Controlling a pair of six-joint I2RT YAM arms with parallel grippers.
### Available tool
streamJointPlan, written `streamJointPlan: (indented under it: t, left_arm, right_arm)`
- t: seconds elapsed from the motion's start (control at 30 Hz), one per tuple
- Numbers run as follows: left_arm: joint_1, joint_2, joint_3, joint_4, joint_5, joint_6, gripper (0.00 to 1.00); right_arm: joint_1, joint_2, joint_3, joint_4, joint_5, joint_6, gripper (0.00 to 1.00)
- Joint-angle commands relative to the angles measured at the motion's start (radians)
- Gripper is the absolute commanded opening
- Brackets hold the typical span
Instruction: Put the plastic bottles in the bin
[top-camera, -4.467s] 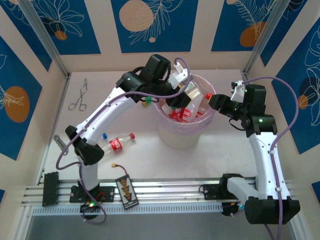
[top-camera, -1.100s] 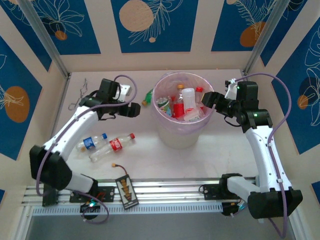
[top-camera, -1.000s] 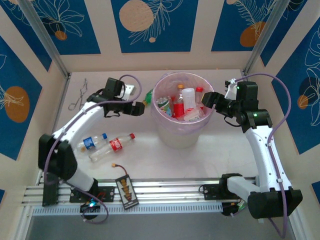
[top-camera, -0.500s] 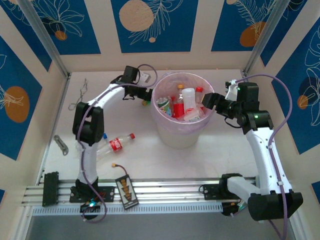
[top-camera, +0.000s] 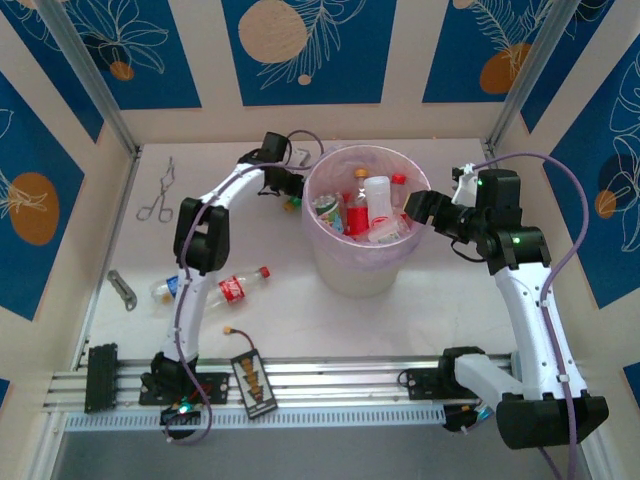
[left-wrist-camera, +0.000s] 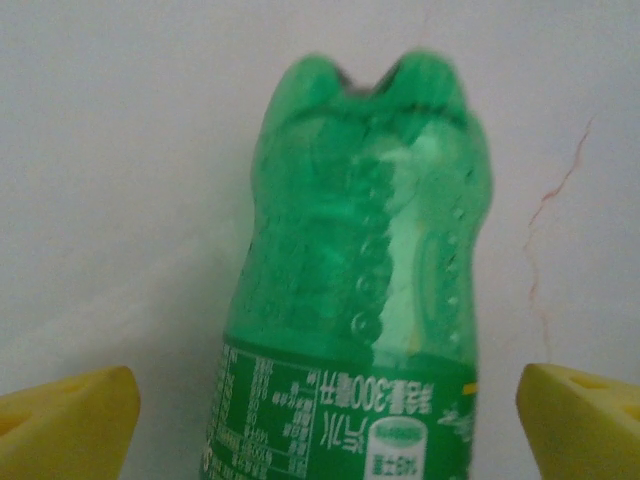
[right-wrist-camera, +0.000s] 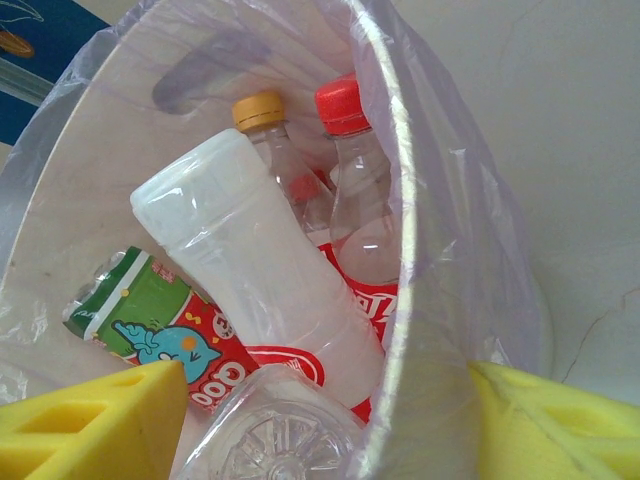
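**Left gripper open around the green bottle; right gripper astride the bin wall**

Left gripper first. It is spread wide, its 2 yellow fingertips flanking the green bottle, with a strip of white table showing on each side, so nothing is clamped. The bottle lies flat between the jaws, lumpy base pointing away from the wrist and label end nearer the palm.

From overhead, this gripper is stretched far out from its base. The bin stands just to its right, bucket wall close by the fingers, though I can't tell whether they touch. Well off to the gripper's left lie the metal forceps. Back toward the arm's base, 2 more bottles lie on the table: a red-labelled bottle with a red cap, and to its left a clear bottle half hidden under the arm.

Over to the right gripper. Its fingers are apart and straddle the bin's wall, 1 finger inside the rim and 1 outside the pale bag. There is space between the outer finger and the wall, and no grip on anything.

Right beside the inner finger is the ribbed base of a transparent bottle. Beyond that a milky white bottle leans aslant, with a green-and-red cartoon-labelled bottle to its left. Farthest out, a yellow-capped bottle and a red-capped bottle stand side by side near the bin's wall.
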Motion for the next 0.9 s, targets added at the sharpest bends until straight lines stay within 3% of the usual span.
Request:
streamJointPlan:
  t: [0.0,0.23,0.53,0.7,0.87]
  left_arm:
    - [0.010,0.017,0.026,-0.044,-0.019,-0.024,0.88]
    - [0.012,-0.020,-0.039,0.017,-0.009,-0.050,0.60]
    - [0.025,-0.098,-0.122,0.064,-0.009,-0.087,0.59]
    - [0.140,-0.212,-0.331,0.336,0.167,-0.275,0.52]
    - [0.206,-0.354,-0.484,0.504,0.234,-0.345,0.46]
  right_arm:
    - [0.005,-0.009,0.006,-0.019,-0.010,-0.009,0.73]
    - [0.005,-0.013,-0.001,-0.020,-0.010,-0.010,0.73]
    - [0.002,-0.020,0.002,-0.026,-0.014,-0.009,0.73]
    - [0.002,-0.024,-0.005,-0.016,-0.047,0.014,0.69]
    - [0.003,-0.026,-0.003,-0.014,-0.048,0.016,0.68]
